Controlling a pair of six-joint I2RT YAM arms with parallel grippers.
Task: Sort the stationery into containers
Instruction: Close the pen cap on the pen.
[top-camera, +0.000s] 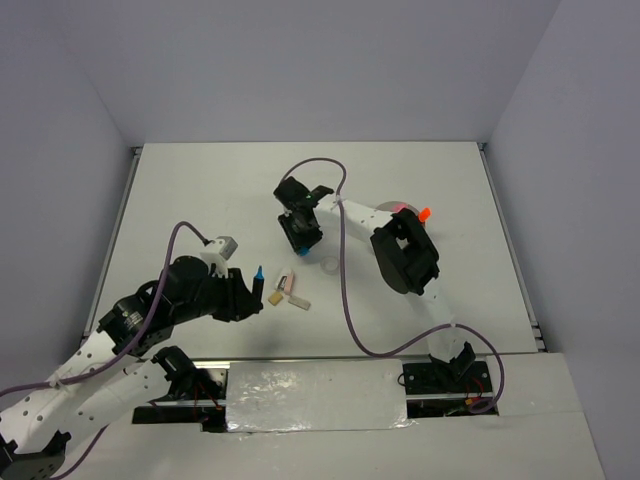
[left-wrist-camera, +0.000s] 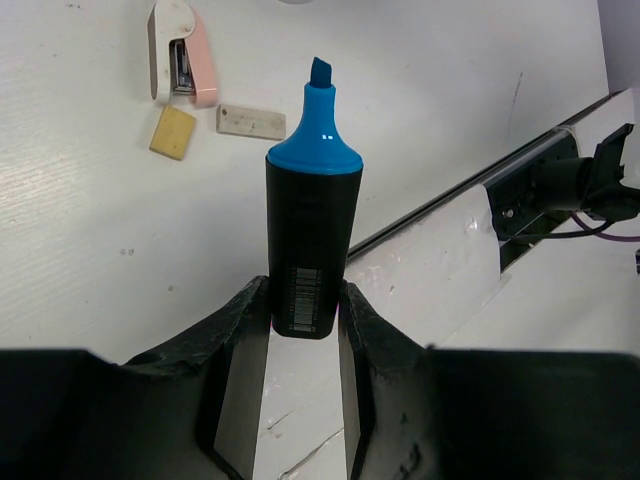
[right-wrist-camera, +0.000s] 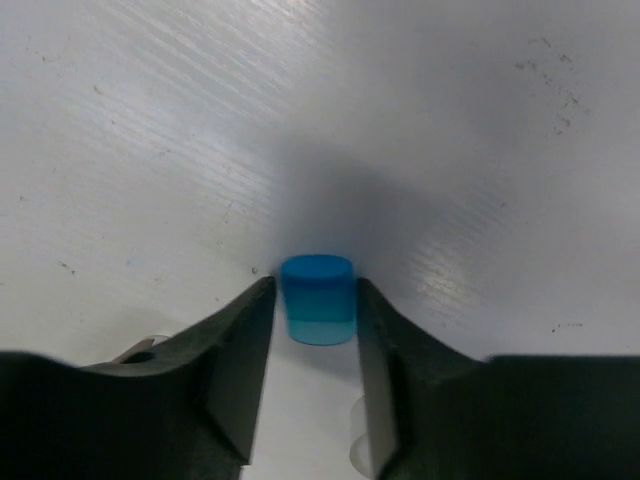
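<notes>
White tub (top-camera: 383, 207) shows orange marker tip (top-camera: 424, 213), something pink (top-camera: 402, 204).

You stand before a robotics lab cell; a white table (top-camera: 200, 200) sits boxed in by plain pale walls (top-camera: 300, 60); a left arm (top-camera: 120, 340) and a right arm (top-camera: 405, 255) (both bolted at the near edge) trail purple cables (top-camera: 345, 290); silver tape (top-camera: 310, 395) covers their mounting strip.
</notes>
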